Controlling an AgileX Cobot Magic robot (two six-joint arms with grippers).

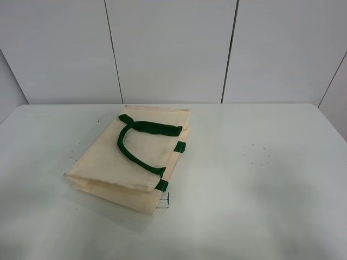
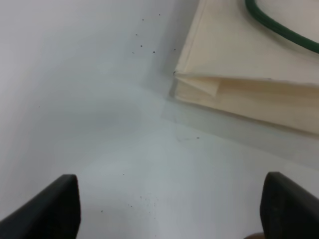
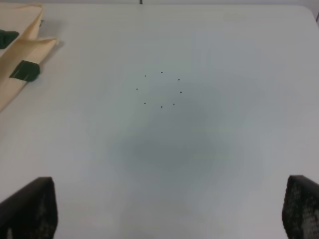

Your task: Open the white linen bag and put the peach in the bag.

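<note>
Both grippers — left [image 2: 169, 209] and right [image 3: 169, 211] — hang wide open, holding nothing. The white linen bag [image 1: 130, 157] lies flat and folded on the table [image 1: 260, 173], handles on top, unopened — only the peach's edge visible, in the left wrist view.

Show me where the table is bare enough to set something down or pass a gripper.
Widest bare patch: right of the bag, out to the table right edge, marked only by a ring of dots. A bare strip runs along the near edge. The bag fills left of centre. Both grippers, left and right, hang open over bare tabletop.
</note>
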